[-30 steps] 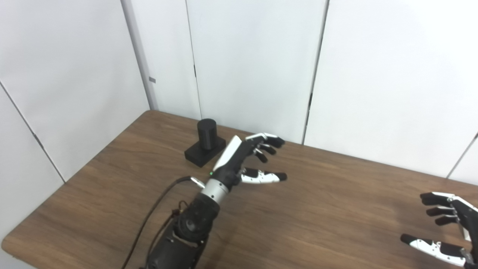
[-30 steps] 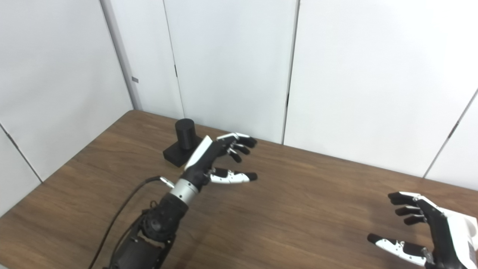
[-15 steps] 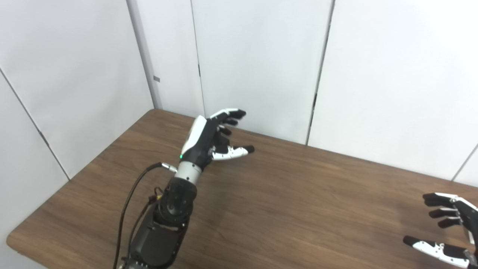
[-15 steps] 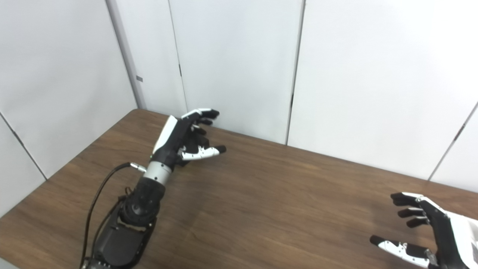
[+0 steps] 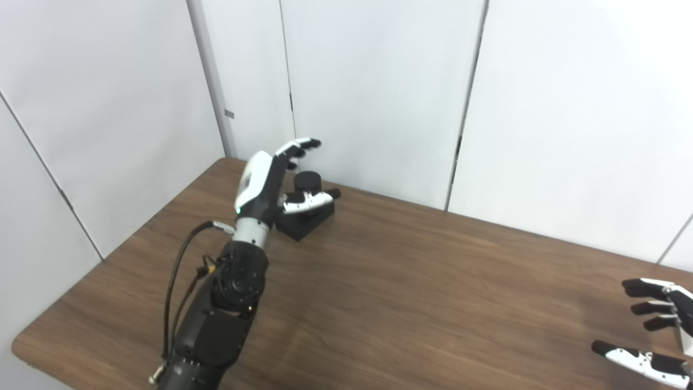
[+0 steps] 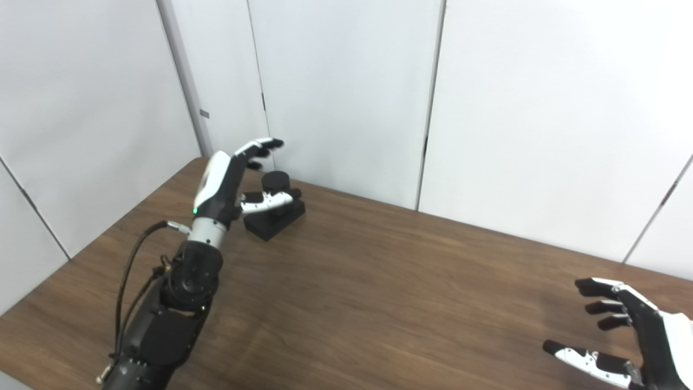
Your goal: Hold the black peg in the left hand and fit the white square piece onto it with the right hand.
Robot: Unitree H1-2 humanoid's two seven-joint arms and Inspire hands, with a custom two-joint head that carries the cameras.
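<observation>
My left hand (image 5: 270, 181) spread, empty, around black peg (image 5: 307, 184); careless closing risks toppling. Right hand (image 6: 631, 338) unclenched, idle; white piece partly seen behind it.

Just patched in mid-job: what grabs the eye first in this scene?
The left hand, fingers spread, reaches around the black cylindrical peg on its black square base at the far left corner of the brown wooden table. The right hand waits open at the near right edge. The white square piece is partly in view behind that hand.
</observation>
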